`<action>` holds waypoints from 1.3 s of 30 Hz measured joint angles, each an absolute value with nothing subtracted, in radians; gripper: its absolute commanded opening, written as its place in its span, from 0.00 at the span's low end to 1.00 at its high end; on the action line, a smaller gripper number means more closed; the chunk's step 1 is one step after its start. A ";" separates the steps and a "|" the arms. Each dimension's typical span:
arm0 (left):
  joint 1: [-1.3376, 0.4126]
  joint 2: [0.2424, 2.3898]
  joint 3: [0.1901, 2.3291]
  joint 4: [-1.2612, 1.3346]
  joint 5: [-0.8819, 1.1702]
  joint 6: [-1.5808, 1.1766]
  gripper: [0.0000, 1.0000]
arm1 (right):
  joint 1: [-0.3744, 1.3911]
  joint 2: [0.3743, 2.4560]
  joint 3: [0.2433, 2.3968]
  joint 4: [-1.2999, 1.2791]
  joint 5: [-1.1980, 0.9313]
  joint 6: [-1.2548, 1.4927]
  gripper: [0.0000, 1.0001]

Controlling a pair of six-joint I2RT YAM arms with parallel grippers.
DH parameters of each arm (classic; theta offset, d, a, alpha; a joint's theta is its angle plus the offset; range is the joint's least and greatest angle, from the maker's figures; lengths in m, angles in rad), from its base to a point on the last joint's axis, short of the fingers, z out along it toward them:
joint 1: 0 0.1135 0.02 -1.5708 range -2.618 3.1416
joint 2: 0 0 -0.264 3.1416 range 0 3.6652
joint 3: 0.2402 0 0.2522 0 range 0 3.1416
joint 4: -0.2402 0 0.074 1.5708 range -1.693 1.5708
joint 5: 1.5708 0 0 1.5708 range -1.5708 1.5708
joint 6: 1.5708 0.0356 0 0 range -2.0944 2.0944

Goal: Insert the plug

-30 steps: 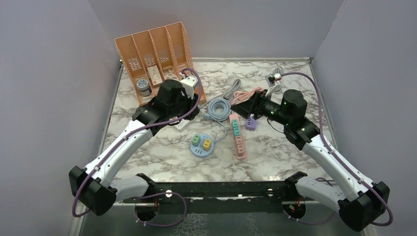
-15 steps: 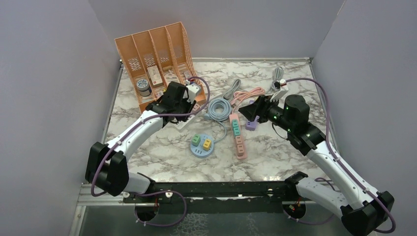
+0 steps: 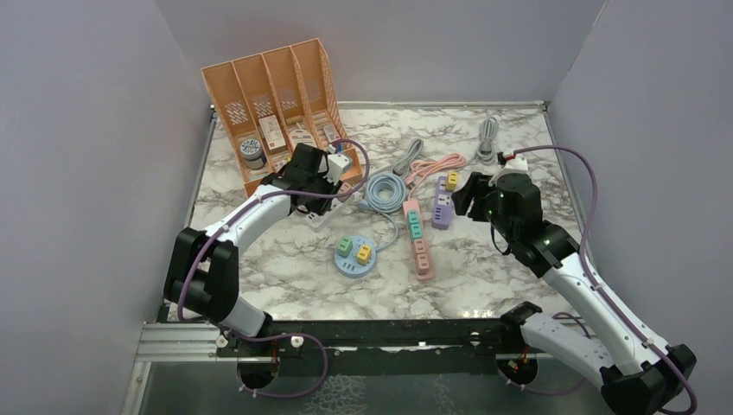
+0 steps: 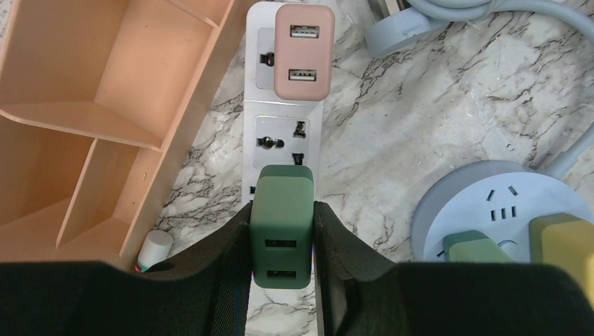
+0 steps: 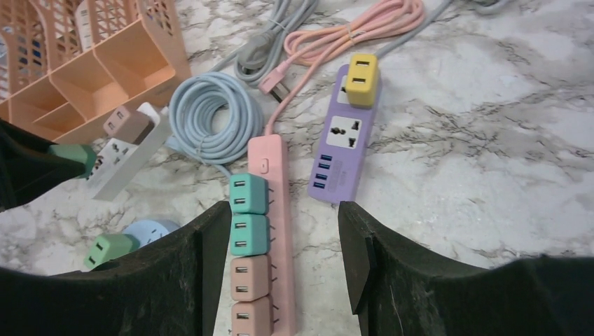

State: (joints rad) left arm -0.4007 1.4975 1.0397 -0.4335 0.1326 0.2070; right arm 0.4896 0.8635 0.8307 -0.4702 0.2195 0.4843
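Right gripper [image 5: 284, 217] drawn back — fingers apart, left gripper [image 4: 282, 213] clamped on green plug [image 4: 281, 196]

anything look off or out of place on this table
Nothing spilled or broken. The white power strip lies askew, slanted close beside the foot of the orange organizer, and a small white tube lies loose next to it. The left pincer is shut on a dark green charger over that strip.

The orange organizer [image 4: 105, 119] crowds the left edge of the white strip [image 4: 284, 103]; a pink charger [image 4: 302, 50] blocks its far socket; the middle socket [image 4: 280, 136] lies bare; the marble table [image 4: 392, 140] between strip and round hub [image 4: 483, 203] seems passable.
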 measured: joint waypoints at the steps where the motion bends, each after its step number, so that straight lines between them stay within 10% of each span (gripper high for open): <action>1: -0.398 1.505 1.040 -0.434 0.132 0.212 0.00 | 0.490 0.859 0.829 -0.478 0.242 0.484 0.57; 39: -0.387 1.745 1.306 -0.641 0.192 0.270 0.00 | 0.490 0.864 0.781 -0.501 0.283 0.504 0.57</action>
